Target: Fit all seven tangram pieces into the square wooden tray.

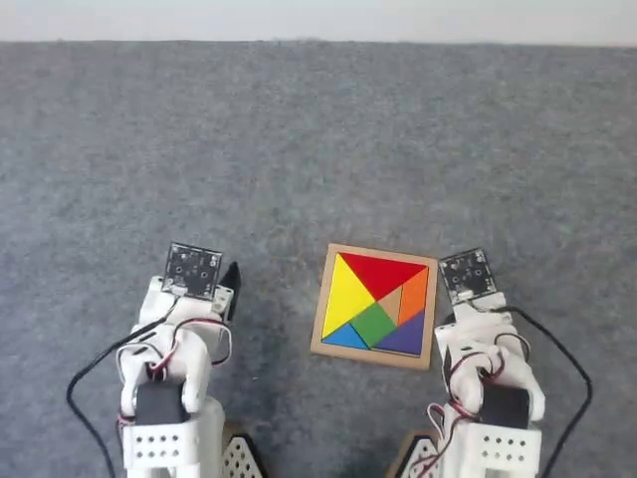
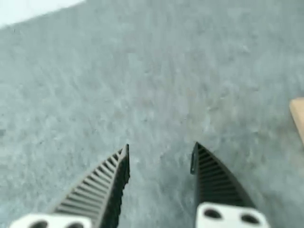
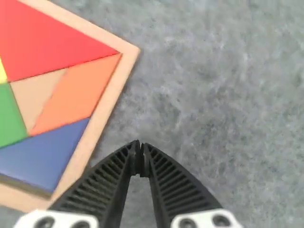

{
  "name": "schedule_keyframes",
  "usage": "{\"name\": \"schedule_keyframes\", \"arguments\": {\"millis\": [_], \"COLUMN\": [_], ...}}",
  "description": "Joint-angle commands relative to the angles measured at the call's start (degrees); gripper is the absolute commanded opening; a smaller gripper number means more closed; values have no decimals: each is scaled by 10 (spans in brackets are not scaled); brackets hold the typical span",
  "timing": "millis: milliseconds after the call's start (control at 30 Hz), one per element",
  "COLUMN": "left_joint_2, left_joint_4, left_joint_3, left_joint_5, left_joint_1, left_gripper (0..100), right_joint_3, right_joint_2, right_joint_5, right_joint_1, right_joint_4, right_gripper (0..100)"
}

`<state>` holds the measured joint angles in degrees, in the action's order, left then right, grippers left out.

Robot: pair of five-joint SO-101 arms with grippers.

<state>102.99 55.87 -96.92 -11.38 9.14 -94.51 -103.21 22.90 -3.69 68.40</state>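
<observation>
The square wooden tray (image 1: 327, 292) lies on the grey carpet between the two arms, holding coloured pieces: red (image 1: 383, 270), yellow (image 1: 348, 295), green (image 1: 374, 325), orange (image 1: 414, 297), purple (image 1: 404, 339), light blue (image 1: 343, 337) and a tan one (image 1: 389, 299). In the right wrist view the tray corner (image 3: 128, 54) lies just past my right gripper (image 3: 140, 148), which is shut with nothing in it, beside the tray's right edge. My left gripper (image 2: 160, 156) is open over bare carpet, well left of the tray; its edge (image 2: 298, 118) shows at the side.
Grey carpet (image 1: 299, 129) covers the whole table, with wide free room behind the tray. Both arm bases (image 1: 169, 428) stand at the near edge with cables looping beside them.
</observation>
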Motion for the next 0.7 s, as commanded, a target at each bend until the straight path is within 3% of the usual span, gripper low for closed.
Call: {"name": "schedule_keyframes", "arguments": {"millis": [0,133,267,667], "left_joint_2": [-7,-14,-14,-13], "left_joint_4": [35,93,153,151], "left_joint_3": [4,4,4,4], "left_joint_5": [-9,-10,-9,-10], "left_joint_1": [6,6,4,4], "left_gripper": [199,199,199,199], "right_joint_3": [-15,-19,-19,-19], "right_joint_2": [-7,-6,-5,-7], "right_joint_5": [11,11,11,11], "right_joint_1": [-54,-106,-112,-111], "right_joint_4": [-24,-27,-15,-7], "right_gripper": [10,10,10,10]}}
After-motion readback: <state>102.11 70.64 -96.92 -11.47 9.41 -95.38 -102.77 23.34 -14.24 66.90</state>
